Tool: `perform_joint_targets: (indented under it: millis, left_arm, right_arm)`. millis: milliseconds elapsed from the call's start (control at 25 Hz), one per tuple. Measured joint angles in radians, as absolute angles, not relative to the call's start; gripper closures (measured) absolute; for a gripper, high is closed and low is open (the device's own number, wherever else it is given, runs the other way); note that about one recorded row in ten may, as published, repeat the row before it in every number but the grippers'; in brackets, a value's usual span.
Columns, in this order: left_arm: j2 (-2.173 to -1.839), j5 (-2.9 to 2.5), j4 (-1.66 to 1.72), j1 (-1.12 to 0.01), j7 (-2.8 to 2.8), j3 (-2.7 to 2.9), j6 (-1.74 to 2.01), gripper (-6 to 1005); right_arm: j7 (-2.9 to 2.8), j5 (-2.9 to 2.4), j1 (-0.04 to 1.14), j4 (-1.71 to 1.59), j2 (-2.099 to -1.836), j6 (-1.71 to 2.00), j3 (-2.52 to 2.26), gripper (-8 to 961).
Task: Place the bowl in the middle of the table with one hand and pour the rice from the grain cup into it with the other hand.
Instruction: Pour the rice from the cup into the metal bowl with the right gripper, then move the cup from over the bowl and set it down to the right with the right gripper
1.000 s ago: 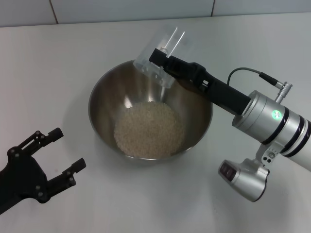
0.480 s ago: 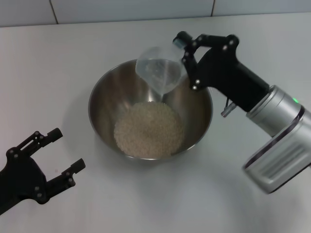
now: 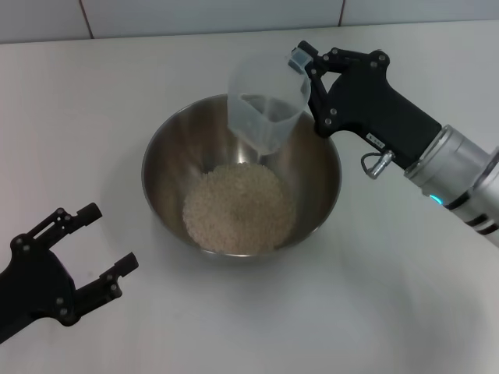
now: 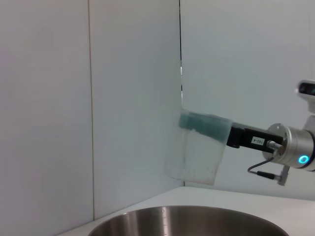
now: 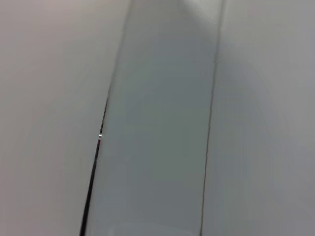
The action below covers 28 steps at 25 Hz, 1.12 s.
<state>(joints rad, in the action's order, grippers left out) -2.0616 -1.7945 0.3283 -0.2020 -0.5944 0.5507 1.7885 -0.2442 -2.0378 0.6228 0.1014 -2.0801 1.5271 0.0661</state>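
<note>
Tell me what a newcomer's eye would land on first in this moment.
The steel bowl in the middle of the white table, with a pale heap of rice at its bottom. Above its far rim the right gripper holds the clear grain cup, nearly upright and apparently empty. The left gripper rests open near the front-left corner.

rice in bowl mid-table, grain cup above its far rim

The right tool is matte black with visible screws, on a silver-grey arm with a blue light; the left tool is black, too.
</note>
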Motion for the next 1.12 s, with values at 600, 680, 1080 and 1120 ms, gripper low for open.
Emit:
perform_joint_targets:
  millis: [600, 680, 1080, 1120]
  left_arm:
    - [-2.062, -1.794, 0.326, -0.208, -0.592, 0.551, 1.795, 194]
    - [-2.062, -1.794, 0.326, -0.208, -0.592, 0.551, 1.795, 194]
    - [-2.064, -1.793, 0.325, -0.214, -0.592, 0.551, 1.795, 193]
    - [-2.064, -1.793, 0.325, -0.214, -0.592, 0.551, 1.795, 193]
  right_arm:
    - [-0.329, -2.021, 0.539, 0.067, -2.083, 1.549, 0.197, 927]
    - [-0.325, -2.019, 0.513, 0.055, -2.083, 1.554, 0.254, 927]
    - [-0.252, -2.015, 0.426, 0.012, -2.081, 1.539, 0.459, 927]
    - [-0.252, -2.015, 0.426, 0.012, -2.081, 1.539, 0.459, 927]
